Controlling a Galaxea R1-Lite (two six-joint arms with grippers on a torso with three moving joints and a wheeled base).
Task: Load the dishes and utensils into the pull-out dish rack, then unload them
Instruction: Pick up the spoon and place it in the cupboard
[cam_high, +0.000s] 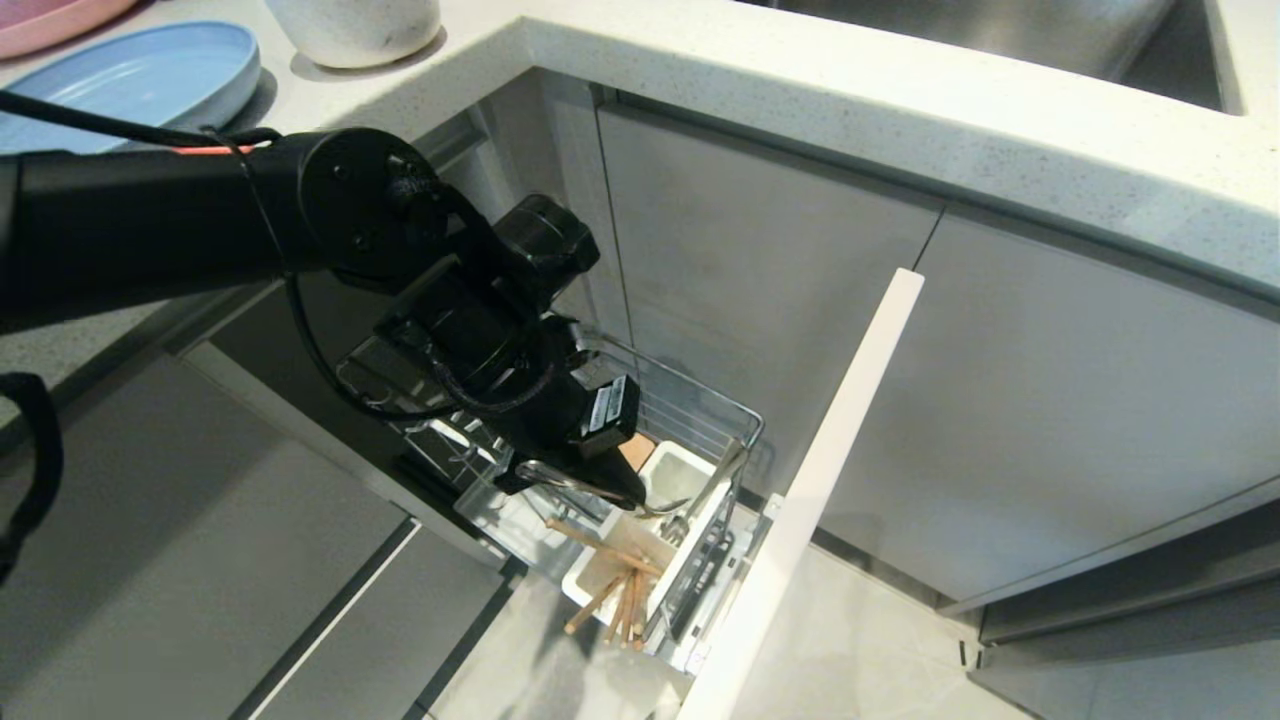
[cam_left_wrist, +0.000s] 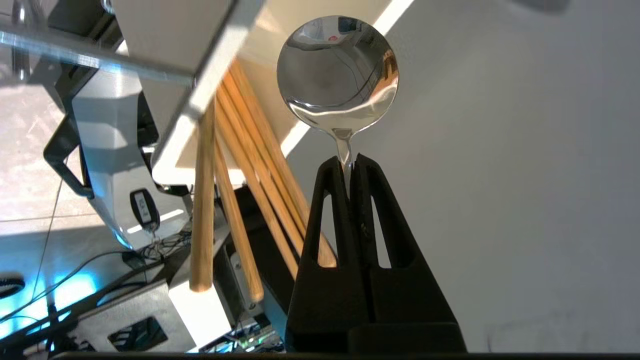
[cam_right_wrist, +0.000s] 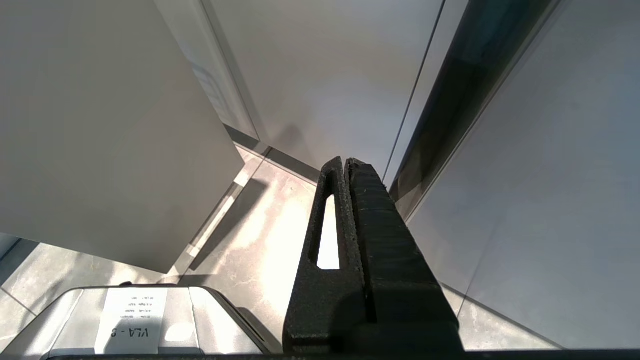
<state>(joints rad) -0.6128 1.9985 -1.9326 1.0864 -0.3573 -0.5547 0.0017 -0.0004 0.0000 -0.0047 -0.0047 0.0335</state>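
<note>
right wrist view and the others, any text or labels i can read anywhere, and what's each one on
"VLA - 8", printed upside down as seen; last character uncertain: white label on the grey robot base, right wrist view.
Smaller lines on that label: too small to read.
Sticker on the left arm's wrist camera, head view: too blurred to read.
Nothing else legible.

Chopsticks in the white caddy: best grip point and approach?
Grip the chopsticks on the free ends that stick out past the white caddy rim, coming from the open side, probably across the bundle. They lie splayed and crossed, so pinch one pair. The left gripper holds a spoon.
</note>
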